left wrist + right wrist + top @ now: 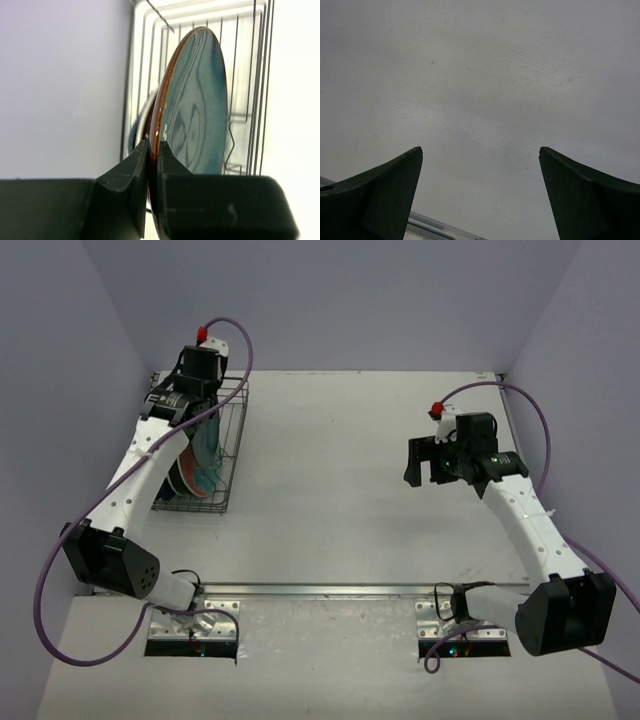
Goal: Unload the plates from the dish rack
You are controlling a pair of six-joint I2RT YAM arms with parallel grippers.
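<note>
The dish rack (232, 455) of thin dark wire stands at the table's far left, with several plates upright in it. My left gripper (203, 423) reaches down into it from above. In the left wrist view that gripper (154, 150) is shut on the rim of a plate (195, 100) with a teal face and a red-brown edge, standing on edge between the rack wires (260, 75). A darker plate (141, 122) stands just behind it, mostly hidden. My right gripper (428, 462) hangs open over the bare table on the right, its fingers (395, 190) wide apart with nothing between them.
The pale wall (60, 85) runs close along the rack's left side. More plates (190, 480) lean at the rack's near end. A metal rail (330, 590) crosses the table's near edge by the arm bases.
</note>
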